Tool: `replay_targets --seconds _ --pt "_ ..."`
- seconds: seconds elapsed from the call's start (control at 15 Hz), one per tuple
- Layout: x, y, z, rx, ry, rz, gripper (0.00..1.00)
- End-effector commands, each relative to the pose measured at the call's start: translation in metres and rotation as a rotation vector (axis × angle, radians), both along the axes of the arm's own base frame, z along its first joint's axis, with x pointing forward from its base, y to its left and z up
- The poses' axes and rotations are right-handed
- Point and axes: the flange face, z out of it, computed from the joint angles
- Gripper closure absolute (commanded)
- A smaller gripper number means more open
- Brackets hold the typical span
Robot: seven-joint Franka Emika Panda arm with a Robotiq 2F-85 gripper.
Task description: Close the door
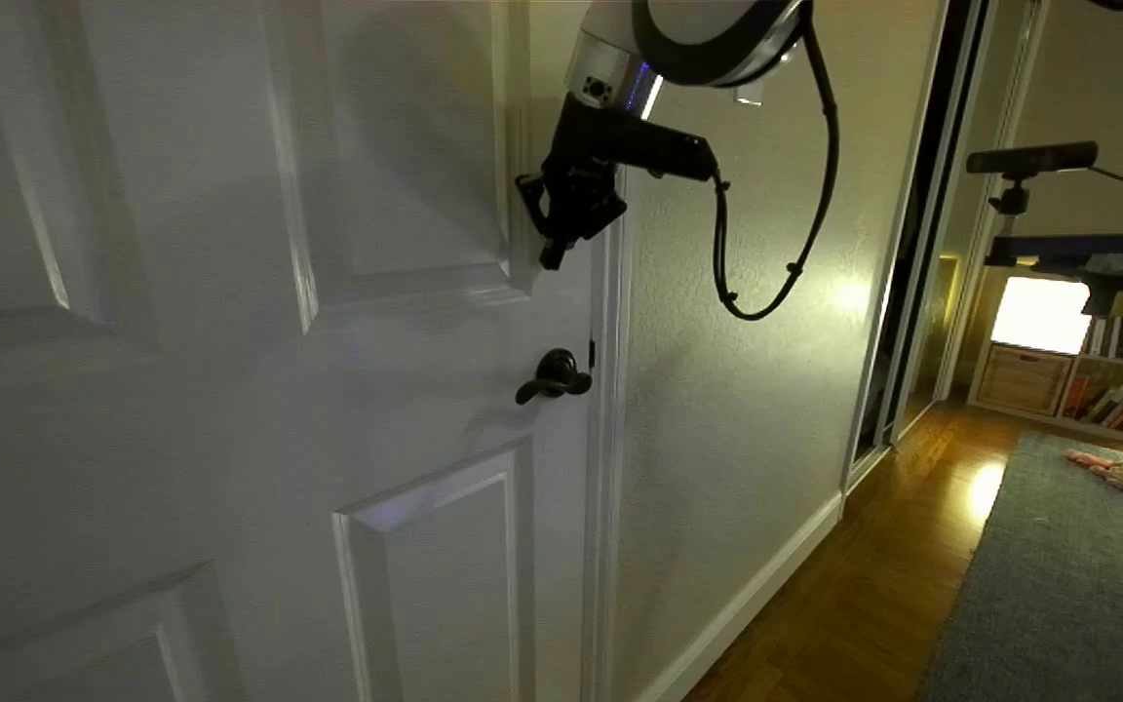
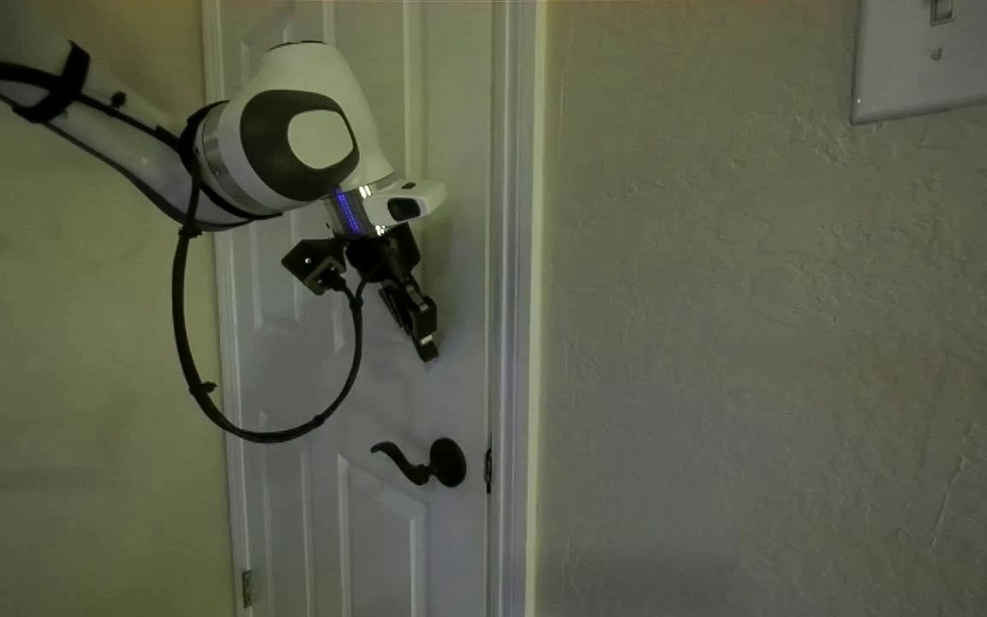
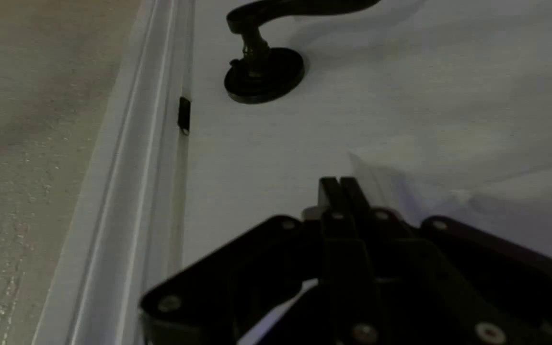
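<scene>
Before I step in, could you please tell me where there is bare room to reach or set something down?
There is bare door between the robot's hand and the lever handle below it, and bare wood floor between the baseboard and gray rug. In an exterior view, the arm, hand and looping cable crowd the upper door.

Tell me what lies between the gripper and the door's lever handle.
Only a bare stretch of the white door shows between the gripper and the black lever handle in the wrist view; both exterior views show the same.
</scene>
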Motion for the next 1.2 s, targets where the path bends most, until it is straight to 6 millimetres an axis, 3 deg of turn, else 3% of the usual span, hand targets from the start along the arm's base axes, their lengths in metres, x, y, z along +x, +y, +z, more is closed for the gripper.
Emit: replay_targets --seconds 0.0,0.4,0.6,0.67,0.8,1.13 --pt "0.017 0.005 0.005 -0.004 -0.004 0.022 0.95" --pt "0.018 0.005 0.005 -0.018 0.050 0.041 0.95" --pt "-0.010 0.008 0.000 0.020 0.195 0.116 0.97" --pt "-0.018 0.009 -0.002 0.028 0.241 0.129 0.72" --pt "-0.038 0.010 -0.002 0.041 0.323 0.146 0.68" --pt "-0.107 0.004 0.013 0.047 0.505 0.156 0.36"
